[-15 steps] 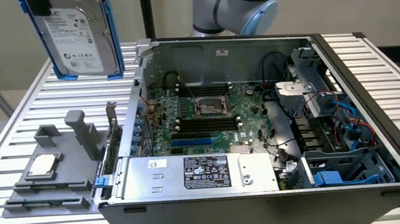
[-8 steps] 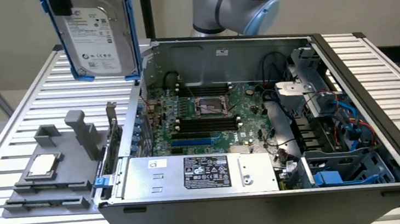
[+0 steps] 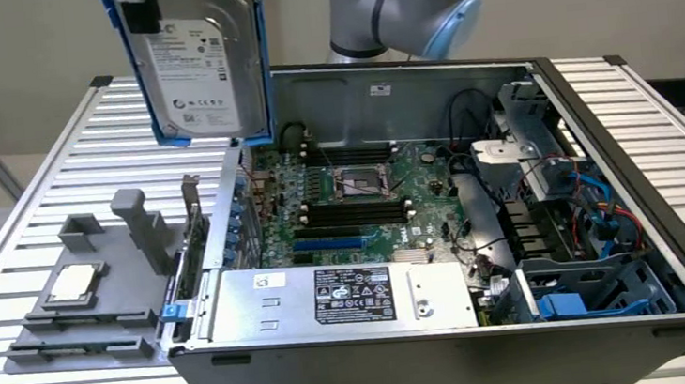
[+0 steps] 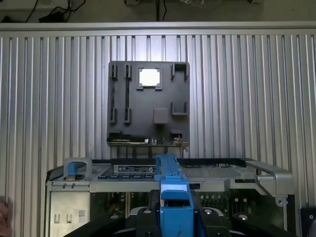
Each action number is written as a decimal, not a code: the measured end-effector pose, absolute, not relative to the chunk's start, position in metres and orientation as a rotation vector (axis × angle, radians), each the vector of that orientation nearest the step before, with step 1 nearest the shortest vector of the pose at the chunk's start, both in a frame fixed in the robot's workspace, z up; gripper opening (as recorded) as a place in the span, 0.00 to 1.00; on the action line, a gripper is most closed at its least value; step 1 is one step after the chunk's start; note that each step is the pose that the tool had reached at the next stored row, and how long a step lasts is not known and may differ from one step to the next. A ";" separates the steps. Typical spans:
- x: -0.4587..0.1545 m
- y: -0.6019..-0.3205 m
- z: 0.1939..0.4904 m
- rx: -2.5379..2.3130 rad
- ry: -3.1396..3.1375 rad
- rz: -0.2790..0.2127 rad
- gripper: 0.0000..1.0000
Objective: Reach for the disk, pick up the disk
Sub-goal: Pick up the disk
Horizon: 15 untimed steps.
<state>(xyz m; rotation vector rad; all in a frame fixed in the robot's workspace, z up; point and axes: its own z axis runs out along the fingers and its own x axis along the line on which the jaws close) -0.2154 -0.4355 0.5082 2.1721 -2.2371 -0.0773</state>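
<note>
The exterior view looks down at an angle from beyond one long side of the open computer case (image 3: 448,238), near enough that the slatted table (image 3: 54,201) runs past the frame edges. The wrist view faces straight down from high above, over the case's edge. Both views share the grey fixture plate (image 3: 83,302) (image 4: 148,103), the case (image 4: 173,173) and the table (image 4: 247,98)

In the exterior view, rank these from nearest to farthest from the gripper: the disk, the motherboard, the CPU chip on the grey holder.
1. disk: raised at the gripper, above the case's rear corner.
2. motherboard: inside the open case, below.
3. CPU chip: on the grey holder, at the exterior view's left.
</note>
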 end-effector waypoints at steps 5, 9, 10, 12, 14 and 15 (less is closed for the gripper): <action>-0.196 -0.444 0.508 2.172 -2.237 -0.077 0.33; -0.180 -0.450 0.508 2.172 -2.237 -0.077 0.33; -0.176 -0.451 0.508 2.172 -2.237 -0.077 0.33; -0.168 -0.454 0.508 2.172 -2.237 -0.077 0.33; -0.160 -0.458 0.508 2.172 -2.237 -0.077 0.33; -0.156 -0.459 0.508 2.172 -2.237 -0.077 0.33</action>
